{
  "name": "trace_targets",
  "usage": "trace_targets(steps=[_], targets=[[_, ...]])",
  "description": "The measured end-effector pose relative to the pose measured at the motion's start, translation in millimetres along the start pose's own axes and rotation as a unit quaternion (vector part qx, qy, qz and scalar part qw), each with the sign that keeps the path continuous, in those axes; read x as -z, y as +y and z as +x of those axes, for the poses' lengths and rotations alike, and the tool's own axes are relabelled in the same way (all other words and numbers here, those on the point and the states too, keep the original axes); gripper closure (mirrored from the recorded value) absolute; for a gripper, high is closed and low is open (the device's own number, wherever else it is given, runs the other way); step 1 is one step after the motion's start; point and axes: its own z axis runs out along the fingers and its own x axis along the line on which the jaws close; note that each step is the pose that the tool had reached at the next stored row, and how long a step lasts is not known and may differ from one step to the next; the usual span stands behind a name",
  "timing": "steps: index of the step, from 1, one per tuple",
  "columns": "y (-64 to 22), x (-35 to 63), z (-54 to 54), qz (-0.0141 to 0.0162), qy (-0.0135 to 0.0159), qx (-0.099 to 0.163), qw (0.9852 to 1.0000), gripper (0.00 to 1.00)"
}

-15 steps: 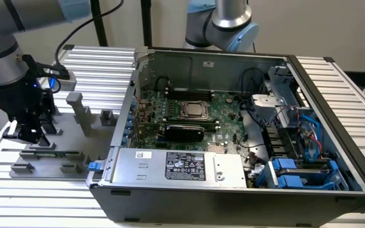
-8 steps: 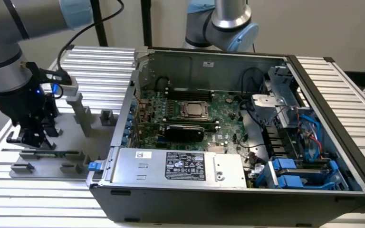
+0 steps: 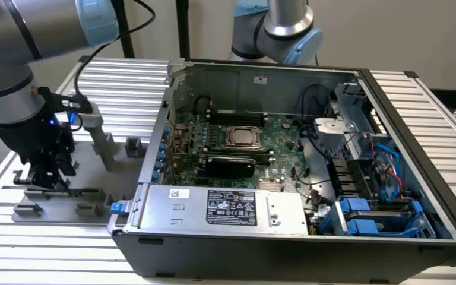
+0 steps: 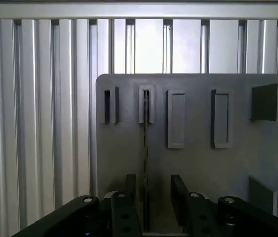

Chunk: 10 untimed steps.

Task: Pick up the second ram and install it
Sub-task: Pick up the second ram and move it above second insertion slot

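Note:
The second ram [image 3: 81, 191] is a thin green stick standing on its edge in a slot of the grey holder plate [image 3: 93, 172], at the exterior view's left of the computer case. In the wrist view the ram [image 4: 145, 133] appears edge-on as a thin dark line running from a slotted bracket down between my fingers. My gripper [image 3: 46, 178] hangs low over the middle of the stick. The gripper [image 4: 154, 202] is open, with one finger on each side of the ram, which lies closer to one finger [image 4: 130, 197] than to the other.
The open computer case [image 3: 386, 119] lies at the exterior view's right, with the green motherboard [image 3: 284, 148], its CPU socket [image 3: 244, 138] and black memory slots [image 3: 232, 117]. Grey posts [image 3: 101, 139] rise from the holder plate near my arm. A second arm [image 3: 279, 29] stands behind the case.

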Motion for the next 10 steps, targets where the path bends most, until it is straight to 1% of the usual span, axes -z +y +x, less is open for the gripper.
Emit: trace_targets(steps=[6, 10], targets=[[1.7, -10.9, 1.0, -0.0001, 0.0001, 0.0, 1.0, 0.0], [4.3, -18.4, 2.2, 0.0001, -0.0001, 0.0, 1.0, 0.0]])
